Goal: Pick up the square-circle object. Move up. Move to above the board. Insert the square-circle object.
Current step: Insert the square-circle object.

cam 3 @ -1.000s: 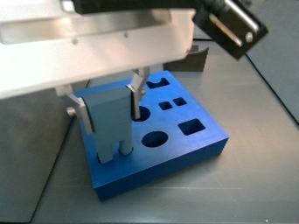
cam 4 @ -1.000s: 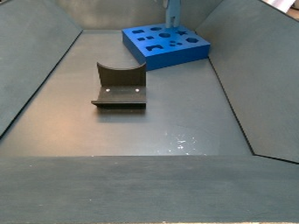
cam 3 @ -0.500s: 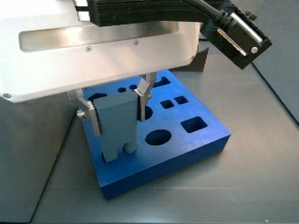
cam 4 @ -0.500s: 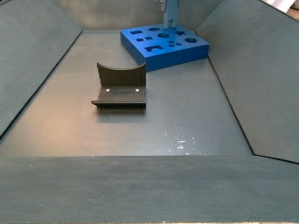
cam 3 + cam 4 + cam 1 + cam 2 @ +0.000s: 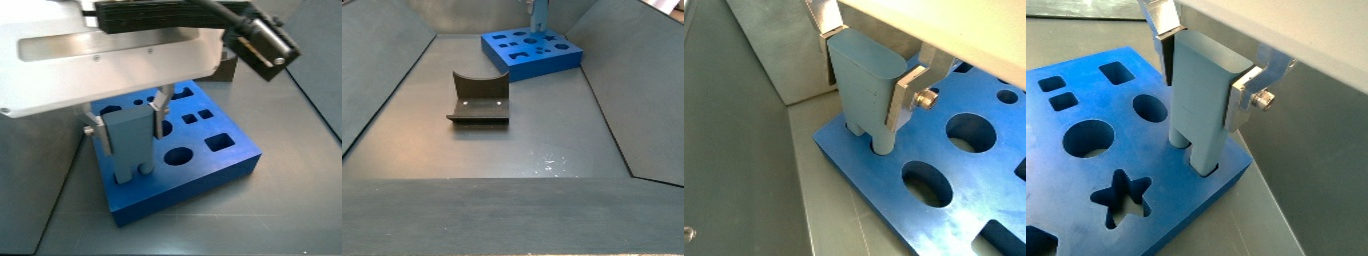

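**Prongs sink into the board**

Lower than half a second ago, the square-circle object (image 5: pixel 128 142) now stands upright with both prongs entering cutouts near the board's (image 5: pixel 214 172) 9 o'clock edge. Around its upper part, the gripper (image 5: pixel 126 122) holds its jaws clamped narrow. Insertion looks nearly seated. At 4 o'clock the square cutout (image 5: pixel 218 146) stays empty.

In a side view, the gripper (image 5: pixel 539 12) is cut off by the top edge, too small to tell its grip. The object's (image 5: pixel 867 80) prong ends are hidden inside the board (image 5: pixel 898 205).
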Robot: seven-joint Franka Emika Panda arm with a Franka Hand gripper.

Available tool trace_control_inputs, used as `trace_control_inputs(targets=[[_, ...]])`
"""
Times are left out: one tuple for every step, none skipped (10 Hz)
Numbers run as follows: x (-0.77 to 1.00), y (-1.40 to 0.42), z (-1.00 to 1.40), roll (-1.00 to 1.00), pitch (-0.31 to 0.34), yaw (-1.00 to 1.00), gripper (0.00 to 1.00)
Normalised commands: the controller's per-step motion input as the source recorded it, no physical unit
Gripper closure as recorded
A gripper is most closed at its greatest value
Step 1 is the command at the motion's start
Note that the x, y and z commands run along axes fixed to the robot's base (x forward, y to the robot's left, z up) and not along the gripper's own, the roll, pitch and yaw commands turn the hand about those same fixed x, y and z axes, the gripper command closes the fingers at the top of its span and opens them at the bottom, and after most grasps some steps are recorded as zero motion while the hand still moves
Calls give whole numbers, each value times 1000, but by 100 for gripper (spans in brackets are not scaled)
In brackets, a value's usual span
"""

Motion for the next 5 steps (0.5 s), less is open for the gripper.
trace_control_inputs(targets=[[-191,49,-1000,10,-10,0,100],[0,0,-1000,6,-1,0,100],[0,-40,-3,34,0,0,100],[0,0,0,0,-7,0,100],[0,0,0,0,0,0,100]])
